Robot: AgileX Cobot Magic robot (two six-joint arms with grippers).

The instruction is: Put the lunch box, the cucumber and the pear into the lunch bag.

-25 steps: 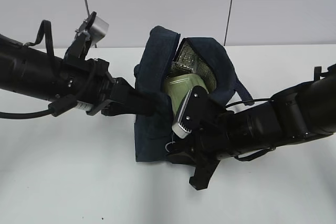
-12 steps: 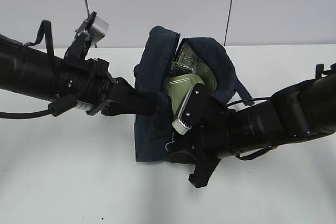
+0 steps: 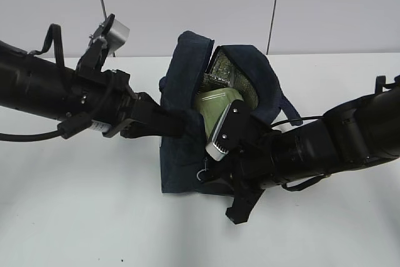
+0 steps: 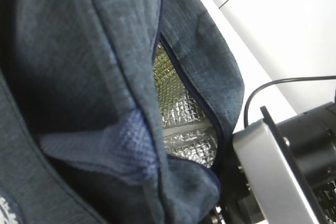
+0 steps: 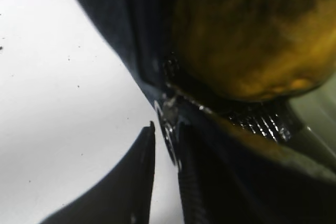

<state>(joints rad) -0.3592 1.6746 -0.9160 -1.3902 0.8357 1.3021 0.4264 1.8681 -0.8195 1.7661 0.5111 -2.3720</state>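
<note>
The navy lunch bag [image 3: 181,73] stands open at the table's middle, showing silver lining [image 4: 181,119]. The sage-green lunch box [image 3: 215,103] sits inside it. The yellow-brown pear [image 5: 247,35] lies in the bag just behind its front edge. The cucumber is hidden. My left gripper [image 3: 180,123] is shut on the bag's left flap; fabric [image 4: 79,51] fills its wrist view and hides its fingers. My right gripper [image 3: 209,182] is at the bag's lower front. Its fingers [image 5: 147,171] stand a narrow gap apart, with the metal ring pull [image 5: 169,124] between the tips.
The white table [image 3: 75,204] lies all around the bag. The right arm's silver camera housing [image 4: 273,177] sits close against the bag's front. A grey wall with dark seams stands behind.
The right arm has barely moved against the bag's front. The left arm and the bag have not moved.
</note>
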